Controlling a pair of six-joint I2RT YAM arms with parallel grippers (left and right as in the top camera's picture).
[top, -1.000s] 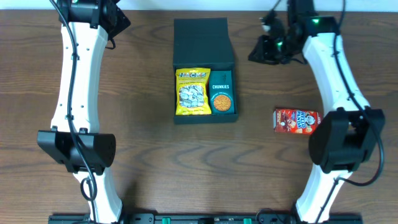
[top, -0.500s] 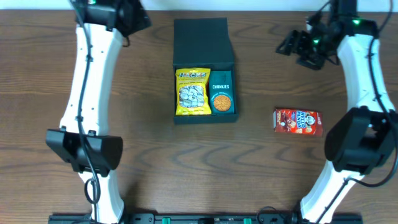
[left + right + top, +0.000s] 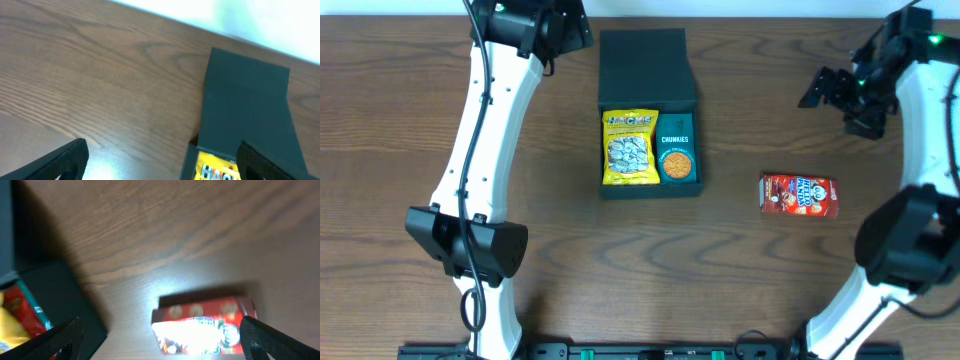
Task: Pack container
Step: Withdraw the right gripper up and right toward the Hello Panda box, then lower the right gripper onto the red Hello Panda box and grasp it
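Observation:
The dark teal container [image 3: 645, 65] lies open mid-table, its flap lid folded back. Inside are a yellow snack pack [image 3: 630, 148] and a small teal Chunkies box [image 3: 677, 152]. A red snack box [image 3: 798, 195] lies flat on the table to the container's right. My left gripper [image 3: 572, 28] hangs open, empty, by the lid's back-left corner; its wrist view shows the lid [image 3: 247, 100] and the yellow pack's top [image 3: 215, 171] between spread fingers [image 3: 65, 160]. My right gripper [image 3: 823, 88] is open and empty, back right, above the red box [image 3: 205, 325].
The wooden table [image 3: 550, 230] runs to a pale back edge [image 3: 260, 20]. Both white arms rise from bases at the front edge, left [image 3: 465, 240] and right [image 3: 910, 240]. The right wrist view catches the container's corner [image 3: 50, 295].
My right gripper has opened wide and swung right, away from the container. The left arm has moved right, towards the lid's back-left corner. The snacks have not moved.

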